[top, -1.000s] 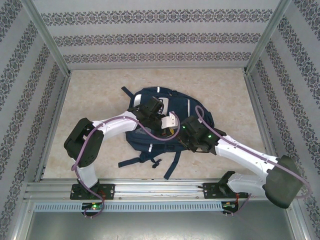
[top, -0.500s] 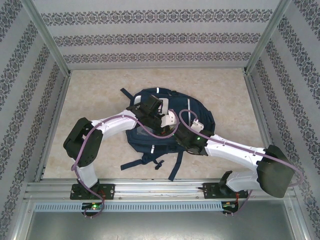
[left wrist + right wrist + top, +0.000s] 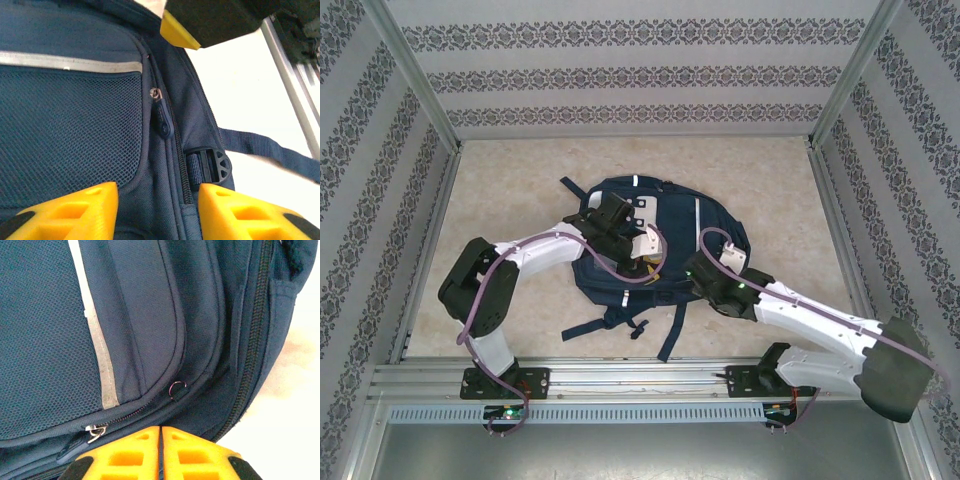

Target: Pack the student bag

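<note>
The student bag (image 3: 665, 225), a navy backpack with white reflective patches, lies flat in the middle of the table with its straps (image 3: 625, 325) trailing toward the arms. My left gripper (image 3: 648, 258) hovers over its front, open, its yellow fingers (image 3: 65, 212) straddling a zip line just below a dark zip pull (image 3: 162, 117) and beside a black buckle (image 3: 207, 167). My right gripper (image 3: 694, 268) sits at the bag's right edge. Its fingers (image 3: 130, 455) are pressed together against the navy fabric, close to a metal zip slider (image 3: 96, 431) and a small ring (image 3: 177, 389).
The beige table (image 3: 520, 200) is fenced by patterned walls on three sides, with a metal rail (image 3: 640, 380) along the near edge. A loose strap (image 3: 265, 150) lies on the table between the bag and the rail. Bare table surrounds the bag.
My left gripper has gone from shut to open over the zip. The right gripper's jaws have closed, and its arm has shifted back toward the bag's right edge.
</note>
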